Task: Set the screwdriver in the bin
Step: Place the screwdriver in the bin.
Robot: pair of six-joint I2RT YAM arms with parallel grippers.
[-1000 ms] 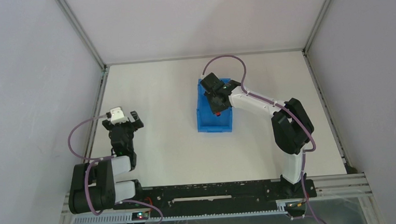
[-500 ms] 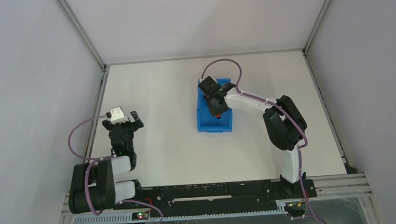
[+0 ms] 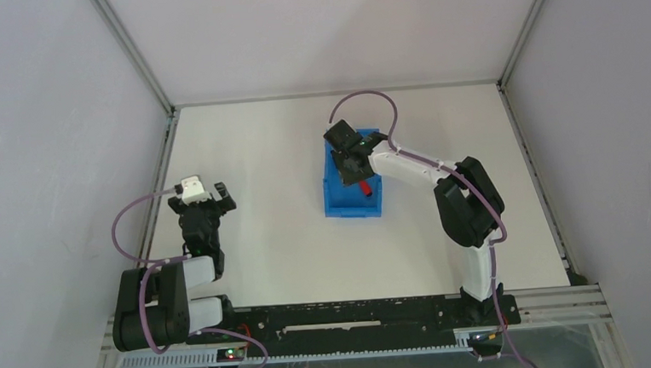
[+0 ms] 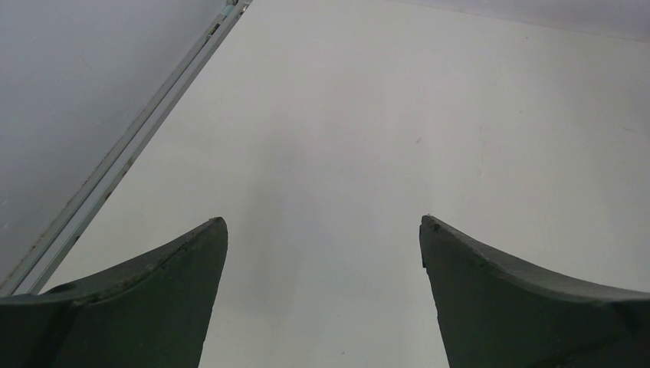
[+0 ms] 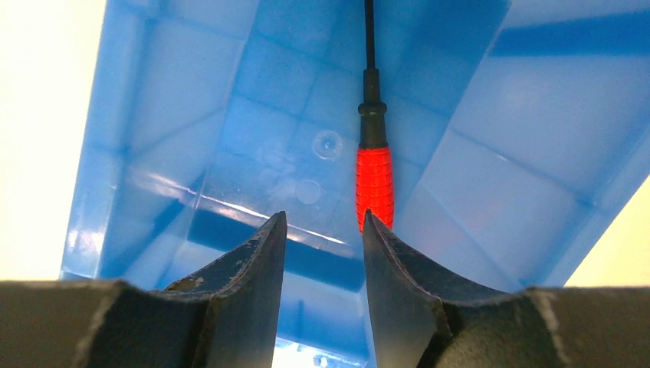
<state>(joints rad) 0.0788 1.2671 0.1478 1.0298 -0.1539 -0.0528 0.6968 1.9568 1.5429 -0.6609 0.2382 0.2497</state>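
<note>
The blue bin (image 3: 341, 203) stands mid-table, and its inside walls (image 5: 192, 115) fill the right wrist view. The screwdriver (image 5: 375, 184), red handle nearest me and dark shaft pointing away, lies on the bin floor; in the top view its handle (image 3: 365, 188) shows red inside the bin. My right gripper (image 5: 323, 222) hangs over the bin (image 3: 351, 167), open by a narrow gap. Nothing is between its fingers, and the handle lies just past the right fingertip. My left gripper (image 4: 322, 226) is open over bare table, far to the left (image 3: 204, 202).
White walls with aluminium corner rails (image 3: 149, 75) enclose the table on three sides. A rail along the table's left edge (image 4: 123, 161) runs close to my left gripper. The purple cable (image 3: 368, 98) arcs above the right wrist.
My right gripper's jaws have parted and let go of the screwdriver, which now lies in the bin. The right wrist shifted slightly left over the bin. The left arm has not moved.
</note>
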